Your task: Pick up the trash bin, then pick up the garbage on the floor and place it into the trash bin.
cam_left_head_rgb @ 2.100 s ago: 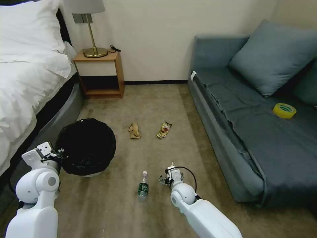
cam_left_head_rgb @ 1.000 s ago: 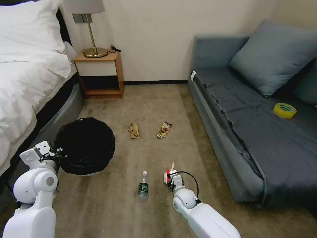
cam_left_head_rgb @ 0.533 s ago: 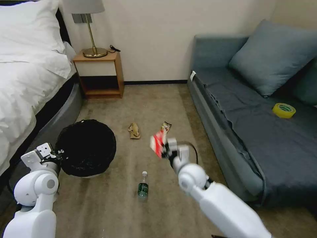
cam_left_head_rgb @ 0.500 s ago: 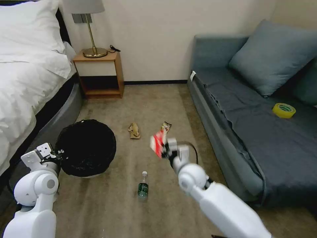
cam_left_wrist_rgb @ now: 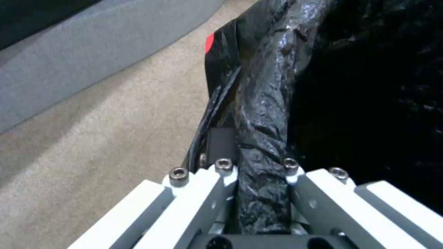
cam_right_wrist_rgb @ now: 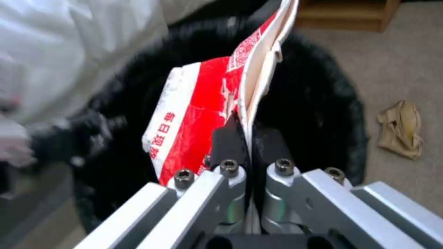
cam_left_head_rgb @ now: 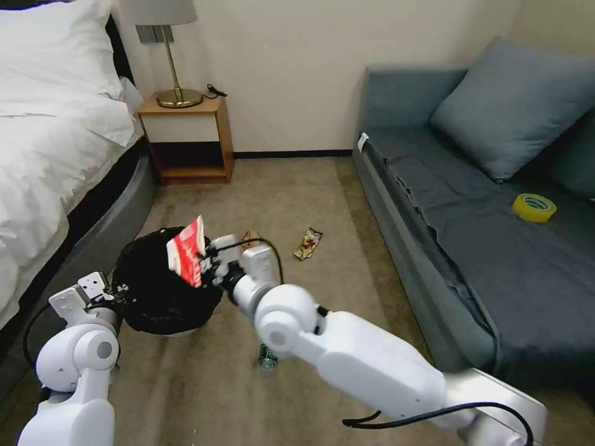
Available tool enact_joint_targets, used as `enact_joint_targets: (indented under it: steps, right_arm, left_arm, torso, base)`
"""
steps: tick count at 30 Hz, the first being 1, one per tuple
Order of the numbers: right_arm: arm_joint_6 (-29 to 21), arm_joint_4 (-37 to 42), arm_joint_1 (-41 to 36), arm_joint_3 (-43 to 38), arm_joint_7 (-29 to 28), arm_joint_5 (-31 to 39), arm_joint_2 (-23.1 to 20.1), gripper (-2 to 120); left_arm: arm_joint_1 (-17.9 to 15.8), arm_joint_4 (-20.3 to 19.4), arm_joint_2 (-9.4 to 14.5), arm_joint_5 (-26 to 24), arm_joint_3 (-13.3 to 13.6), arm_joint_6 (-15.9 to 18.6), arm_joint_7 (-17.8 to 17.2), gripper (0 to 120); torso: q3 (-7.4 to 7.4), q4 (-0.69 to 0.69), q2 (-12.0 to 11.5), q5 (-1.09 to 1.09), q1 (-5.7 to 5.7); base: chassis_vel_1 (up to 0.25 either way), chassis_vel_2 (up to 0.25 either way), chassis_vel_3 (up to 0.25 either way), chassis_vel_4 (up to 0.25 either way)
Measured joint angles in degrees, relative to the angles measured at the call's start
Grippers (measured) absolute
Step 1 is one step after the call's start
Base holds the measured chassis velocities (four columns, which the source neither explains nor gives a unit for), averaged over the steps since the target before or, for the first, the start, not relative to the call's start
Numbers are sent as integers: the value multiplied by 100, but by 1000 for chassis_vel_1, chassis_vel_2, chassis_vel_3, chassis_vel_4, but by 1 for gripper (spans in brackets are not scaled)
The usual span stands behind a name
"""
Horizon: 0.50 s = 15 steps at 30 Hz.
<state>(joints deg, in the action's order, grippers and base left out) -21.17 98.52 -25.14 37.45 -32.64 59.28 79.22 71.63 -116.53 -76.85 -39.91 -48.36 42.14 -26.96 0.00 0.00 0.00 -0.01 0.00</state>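
Bedroom: white bed (cam_left_head_rgb: 43, 142), nightstand (cam_left_head_rgb: 186, 139) lamp (cam_left_head_rgb: 170, 56), grey sofa (cam_left_head_rgb: 483, 235).

- The tan carpet floor (cam_left_head_rgb: 297, 186) carries almost everything.
- The trash bin (cam_left_head_rgb: 155, 297), black-lined, is seen just beside the bed's grey base.
- A crumpled brown paper (cam_left_head_rgb: 249, 237) is found near the bin, partly hidden.
- A brown-gold snack wrapper (cam_left_head_rgb: 308, 243) is laid nearer the sofa.
- A small bottle (cam_left_head_rgb: 267, 358) is partly covered by an arm.
- A wooden nightstand (cam_left_head_rgb: 186, 136) is set against the wall.
- A grey sofa (cam_left_head_rgb: 434, 204) is stood along the right side; a yellow tape roll (cam_left_head_rgb: 533, 207) is laid on its seat.
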Motion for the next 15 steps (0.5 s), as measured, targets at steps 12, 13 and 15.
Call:
enact_joint_targets:
  steps: [12,13,15]
  right_arm:
    - [201,-552,133,397,-96,-155,398,10]
    - [201,-504,131,396,-92,-157,395,14]
    - [201,-459,126,392,-90,-158,388,18]
  left_arm:
    - [116,-74,-83,24,14,0,1,3]
    - [120,-74,-83,28,16,0,2,3]
    - [120,-74,-83,30,16,0,5,3]
  torso:
    - [0,0,0,1,0]
    - [0,0,0,1,0]
    - [0,0,0,1,0]
  base:
    - [0,0,0,0]
    - [0,0,0,0]
    - [0,0,0,0]
